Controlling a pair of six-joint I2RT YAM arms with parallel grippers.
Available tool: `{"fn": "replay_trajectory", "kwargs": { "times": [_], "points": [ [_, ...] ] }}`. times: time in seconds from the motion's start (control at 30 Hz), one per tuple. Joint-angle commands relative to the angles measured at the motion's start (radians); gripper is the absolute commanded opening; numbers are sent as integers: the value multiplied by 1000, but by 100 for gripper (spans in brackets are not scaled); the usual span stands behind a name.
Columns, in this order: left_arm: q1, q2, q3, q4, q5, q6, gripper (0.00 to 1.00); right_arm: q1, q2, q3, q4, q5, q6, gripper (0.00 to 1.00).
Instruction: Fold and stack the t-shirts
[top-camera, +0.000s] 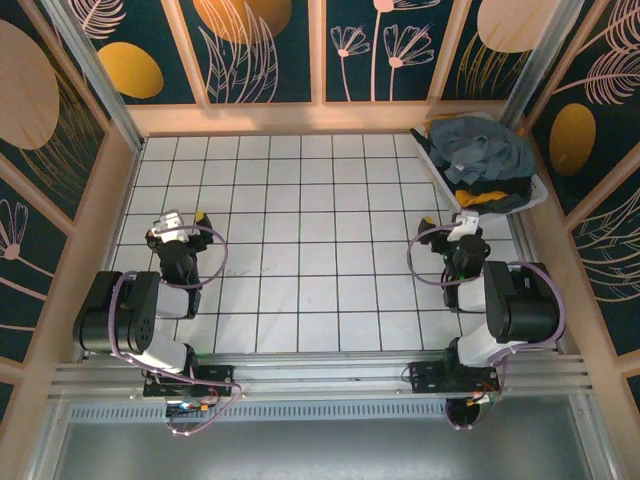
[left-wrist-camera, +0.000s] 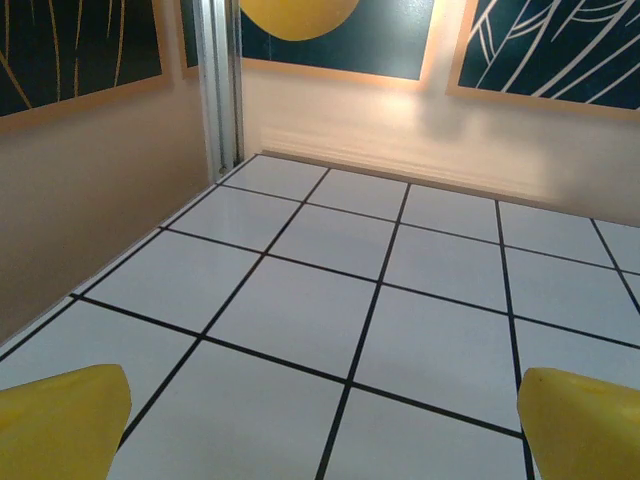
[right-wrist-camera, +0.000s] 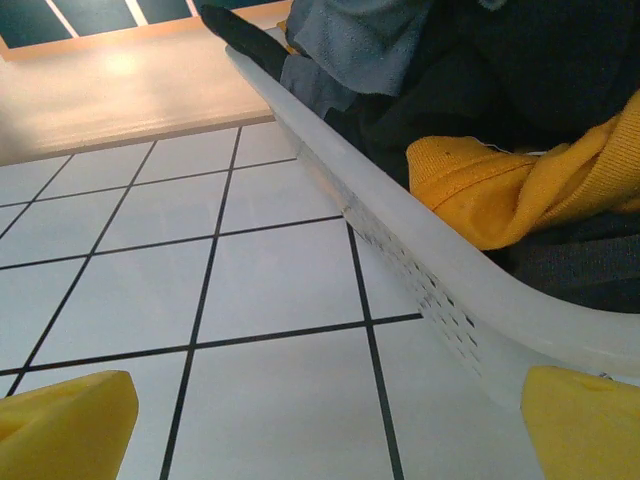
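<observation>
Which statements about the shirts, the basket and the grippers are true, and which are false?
1. The t-shirts are piled in the white basket at the far right corner. True.
2. The grey-blue shirt is spread flat outside the basket. False: the grey-blue shirt lies crumpled on top of the pile.
3. The left gripper and the right gripper are both open. True.
4. The right gripper grips the mustard yellow shirt. False: it holds nothing; the mustard yellow shirt lies inside the basket.

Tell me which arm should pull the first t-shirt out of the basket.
Right. The right gripper is open and faces the white basket, with the mustard t-shirt bunched at its rim just ahead. The left gripper, also open, faces bare tiles across the table.
</observation>
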Motion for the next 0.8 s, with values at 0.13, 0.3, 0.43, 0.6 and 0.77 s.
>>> {"fn": "replay_trajectory", "kwargs": {
  "times": [0.13,0.3,0.43,0.6,0.77],
  "points": [
    [0,-11,-7,38,-9,7,99,-5,-1,18,38,-20,-16,99],
    [0,-9,-7,38,-9,7,99,-6,-1,19,39,-20,-16,99],
    [0,-9,-7,37,-9,7,99,-6,-1,19,37,-20,-16,99],
    [0,-9,-7,37,-9,7,99,-8,-1,19,37,-22,-15,99],
    [0,-12,-11,43,-8,7,99,-7,-2,15,45,-15,-15,99]
  ]
}}
